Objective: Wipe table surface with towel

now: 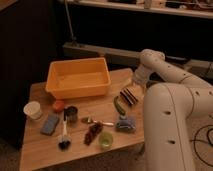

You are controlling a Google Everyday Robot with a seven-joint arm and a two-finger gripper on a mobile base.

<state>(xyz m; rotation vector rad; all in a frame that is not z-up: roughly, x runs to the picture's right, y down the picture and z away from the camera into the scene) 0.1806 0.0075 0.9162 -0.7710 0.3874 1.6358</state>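
The towel [125,123], a small lumpy blue-grey wad, lies near the right front of the wooden table [37,150]. My gripper [130,95] hangs over the table's right side, behind the towel and apart from it. Its pale fingers are open and hold nothing. The white arm [165,125] comes in from the right and hides the table's right edge.
An orange bin [77,77] fills the table's back. A white cup [33,110], a red object [59,105], a metal cup [71,114], a flat blue-grey sponge [50,124] and a brush [64,137] stand at left. A spoon [97,121], a brown item [92,133], a green cup [105,140] and a green vegetable [118,105] lie near the towel.
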